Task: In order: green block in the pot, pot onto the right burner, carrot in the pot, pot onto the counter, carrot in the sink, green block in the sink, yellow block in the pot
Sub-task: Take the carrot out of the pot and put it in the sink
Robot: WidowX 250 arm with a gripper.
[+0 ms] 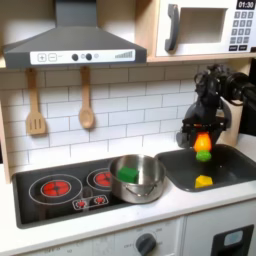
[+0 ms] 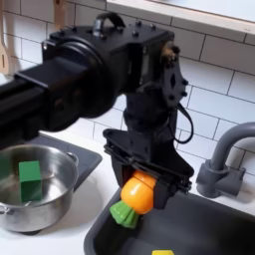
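Pinching the carrot (image 2: 136,195), the claw (image 2: 145,182) hangs over the sink (image 1: 233,170); green block (image 2: 30,177) sits in the pot (image 2: 52,199); yellow block (image 1: 204,181) lies in the sink.

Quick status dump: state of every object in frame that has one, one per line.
gripper: shut on the carrot, above the sink
carrot: held in the air, green end down
pot: upright, no lid, on the right burner's edge in the first exterior view
green block: inside the pot
yellow block: lying in the sink
sink: holds the yellow block
burners: rings red
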